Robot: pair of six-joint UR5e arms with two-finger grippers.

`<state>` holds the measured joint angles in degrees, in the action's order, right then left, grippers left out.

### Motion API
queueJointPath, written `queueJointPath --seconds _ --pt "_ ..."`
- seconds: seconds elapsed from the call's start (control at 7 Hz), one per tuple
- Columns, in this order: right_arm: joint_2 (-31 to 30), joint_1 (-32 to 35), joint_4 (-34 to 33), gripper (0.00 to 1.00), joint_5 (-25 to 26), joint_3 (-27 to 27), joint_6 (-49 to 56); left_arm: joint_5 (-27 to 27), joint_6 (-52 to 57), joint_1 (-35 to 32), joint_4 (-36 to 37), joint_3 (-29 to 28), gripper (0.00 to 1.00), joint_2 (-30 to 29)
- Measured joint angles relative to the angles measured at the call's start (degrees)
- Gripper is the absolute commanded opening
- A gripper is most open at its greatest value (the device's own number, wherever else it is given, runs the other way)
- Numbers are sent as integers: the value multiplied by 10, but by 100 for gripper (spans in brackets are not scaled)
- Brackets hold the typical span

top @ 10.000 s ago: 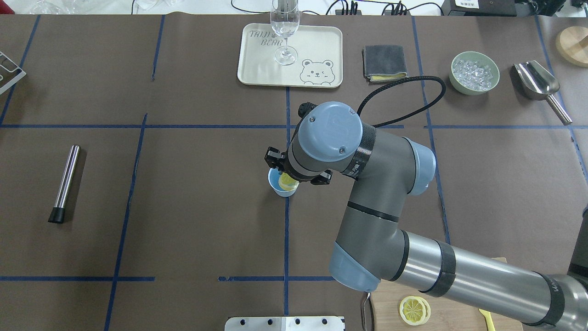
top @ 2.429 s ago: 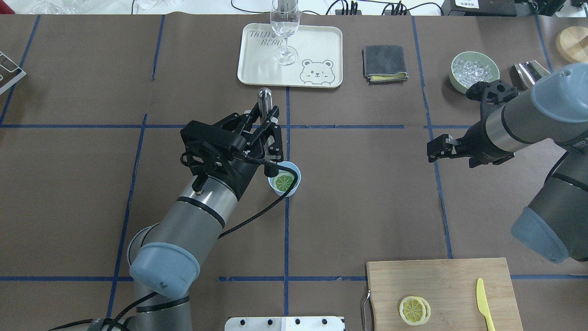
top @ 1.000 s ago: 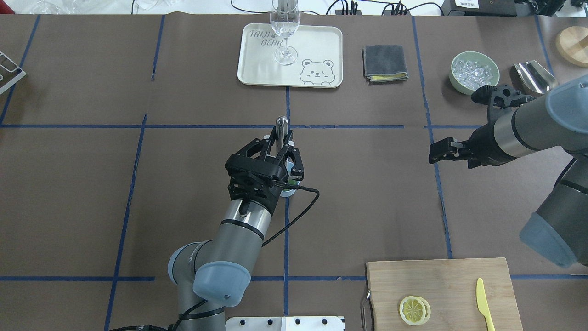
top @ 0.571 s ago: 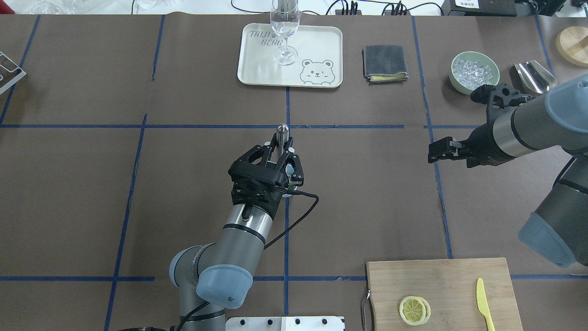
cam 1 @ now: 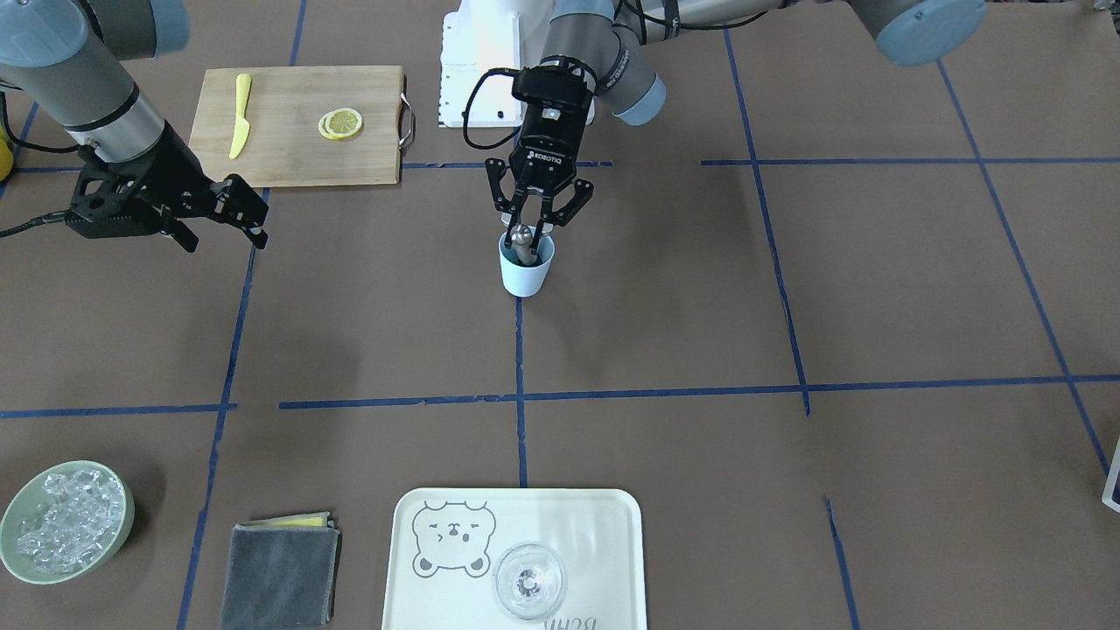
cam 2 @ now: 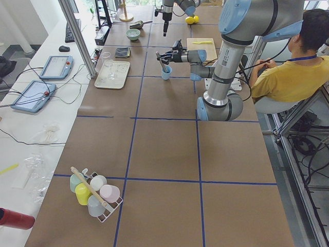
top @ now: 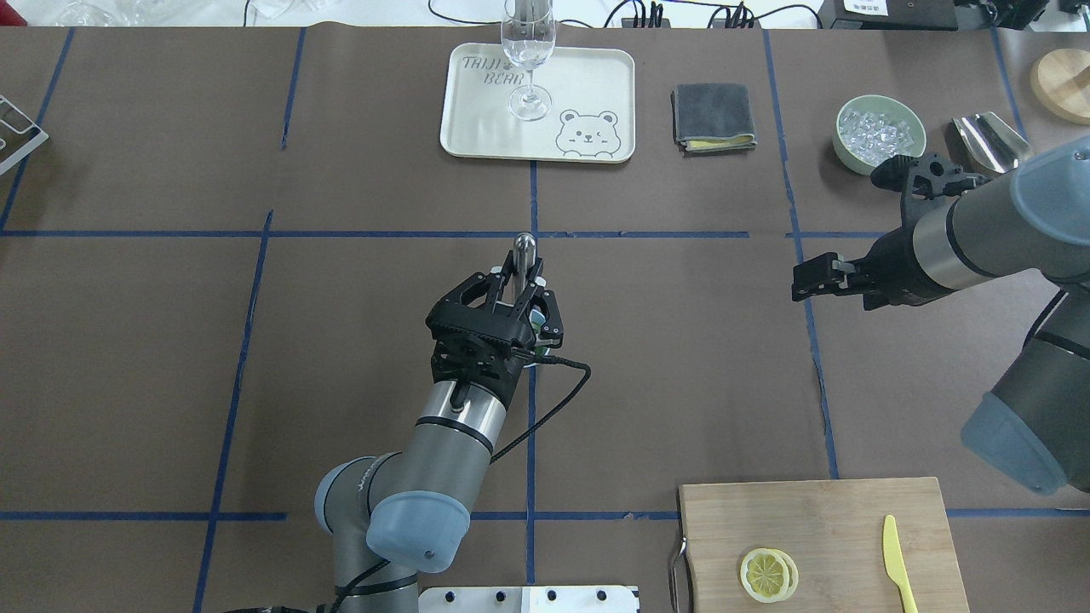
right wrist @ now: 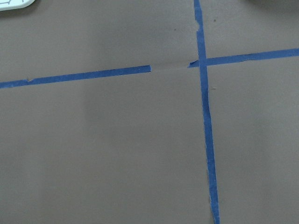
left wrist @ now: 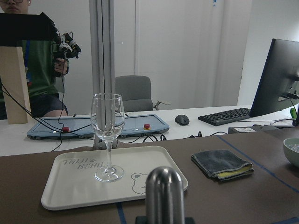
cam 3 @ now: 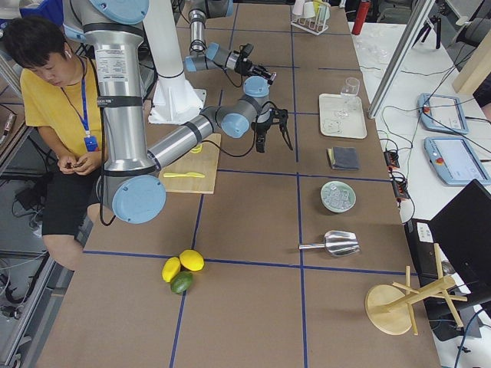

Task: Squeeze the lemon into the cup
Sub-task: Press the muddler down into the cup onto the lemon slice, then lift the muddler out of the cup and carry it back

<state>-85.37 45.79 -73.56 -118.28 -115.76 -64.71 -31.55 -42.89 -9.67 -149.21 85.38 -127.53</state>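
Fingers (cam 1: 499,188) of our left gripper (cam 1: 531,224) are pinched tight on a shiny metal stick (cam 1: 522,236). We hold it standing up, and its bottom end goes down into the blue cup (cam 1: 523,276) in the middle of the table. We cannot see the lemon slice now, because the stick and the gripper hide the inside of the cup. We think it lies at the bottom, under the stick. So this is the squashing step. Next we need to lift the stick up out of the cup. We must lift gently, or the light cup could tip. Our right gripper (top: 805,283) hangs far off on the right side, holding nothing, and its fingers look spread apart. Two other slices (cam 1: 339,123) lie on the wooden board (cam 1: 289,153).
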Motion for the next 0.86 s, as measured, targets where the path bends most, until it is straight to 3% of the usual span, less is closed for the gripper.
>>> queueJointPath --seconds 0.43,0.86 --pt "0 3 0 100 -2 -2 -1 -2 8 -1 1 29 0 -5" --pt "0 11 1 100 -15 -2 0 -30 123 -22 4 130 0 -6"
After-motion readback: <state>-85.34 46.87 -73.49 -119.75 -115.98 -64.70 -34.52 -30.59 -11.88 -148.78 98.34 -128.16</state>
